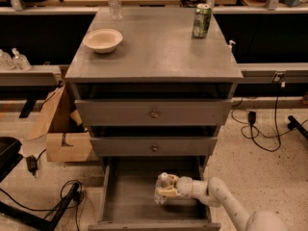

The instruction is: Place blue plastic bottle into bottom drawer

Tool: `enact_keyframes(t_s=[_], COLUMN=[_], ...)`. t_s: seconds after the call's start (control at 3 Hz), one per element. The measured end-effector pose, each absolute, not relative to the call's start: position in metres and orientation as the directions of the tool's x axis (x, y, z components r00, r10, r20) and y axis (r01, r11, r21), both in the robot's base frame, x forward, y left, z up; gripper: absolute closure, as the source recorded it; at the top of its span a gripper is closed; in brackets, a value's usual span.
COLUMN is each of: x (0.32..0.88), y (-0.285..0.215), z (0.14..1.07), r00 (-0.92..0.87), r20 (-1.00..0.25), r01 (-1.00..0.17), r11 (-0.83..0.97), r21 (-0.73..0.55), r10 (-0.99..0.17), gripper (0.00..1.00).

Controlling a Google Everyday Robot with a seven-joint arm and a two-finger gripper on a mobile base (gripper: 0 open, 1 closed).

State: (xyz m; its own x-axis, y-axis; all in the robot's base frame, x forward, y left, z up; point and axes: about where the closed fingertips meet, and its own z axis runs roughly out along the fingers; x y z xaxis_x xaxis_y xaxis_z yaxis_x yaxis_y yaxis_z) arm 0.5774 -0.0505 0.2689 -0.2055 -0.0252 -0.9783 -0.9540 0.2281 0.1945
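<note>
Low down, reaches in from the lower right with the gripper (pixel 163 193), set inside the pulled-out bottom drawer (pixel 126 196). Clasps the blue plastic bottle (pixel 162 182) around its lower body, yellowish fingers (pixel 170 192) pressed tight against the clear plastic. Holds it upright, white cap on top, over the middle of the plain grey drawer floor. Cannot tell whether the base touches the floor or hangs just above it. Trails back from there along a white arm (pixel 219 197), bent at a rounded joint and leaving by the bottom right corner.

Just above, stacks two upper drawers (pixel 120 113), each with one round knob at the middle of its front. Higher up, carries on the grey cabinet top (pixel 159 52) a pale bowl (pixel 103 40) at the left, a green can (pixel 202 20) at the back right and a clear bottle (pixel 114 2) at the back left edge, all well apart. Beside the cabinet on the left, leans an open cardboard box (pixel 61 134) on the speckled floor, with black cables (pixel 57 203) near it.
</note>
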Motion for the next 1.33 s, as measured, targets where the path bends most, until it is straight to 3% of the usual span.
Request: enact_keyframes(t_s=[0.67,1.33], x=[0.612,0.610], y=[-0.061,-0.055], z=[0.257,0.257], r00=[-0.087,-0.094], r20=[-0.996,-0.996], r01=[-0.950,-0.953], r11=[0.302,0.291], r21=[0.079,0.088], r10=[-0.013,-0.009], gripper=[0.97,0.51])
